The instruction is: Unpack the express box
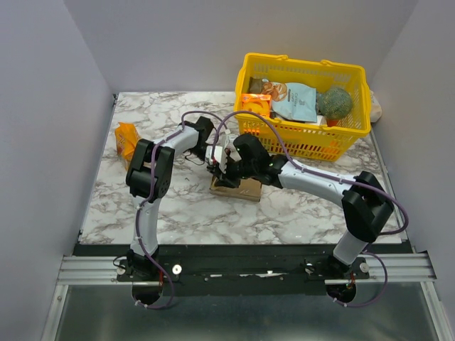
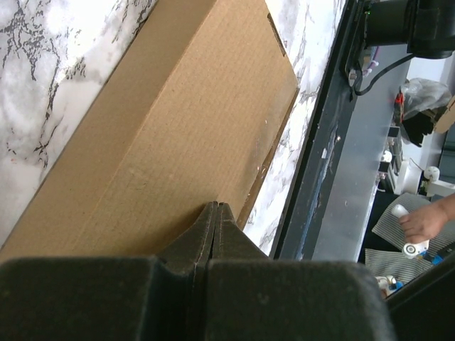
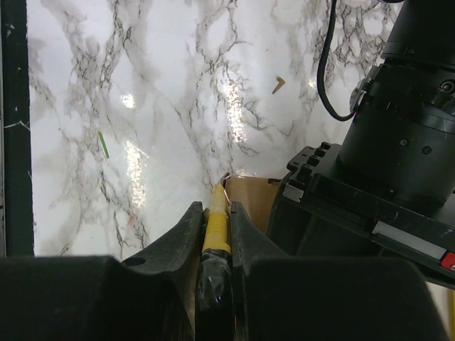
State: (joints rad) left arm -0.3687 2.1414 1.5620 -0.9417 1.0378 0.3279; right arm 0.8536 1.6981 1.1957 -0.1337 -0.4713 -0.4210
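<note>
The yellow plastic mesh basket (image 1: 316, 144) holds packets (image 1: 295, 103) (plus green broccoli (image 1: 334, 102)). Near it, over the brown cardboard box (image 1: 238, 189), the left gripper (image 2: 215, 212) is pressed together; the right gripper (image 3: 215, 208) pinches a slim yellow tool (image 3: 217, 222).

Marble-pattern tabletop (image 1: 199, 213), glossy, light glare; plain grey walls (image 1: 213, 42) on 3 sides; aluminium rail (image 1: 92, 268) at near edge.

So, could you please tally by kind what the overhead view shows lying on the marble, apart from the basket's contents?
Yellow mesh basket: 1
Express box: 1
Orange snack packet: 1
White crumpled thing beside basket: 1
Total: 4
</note>
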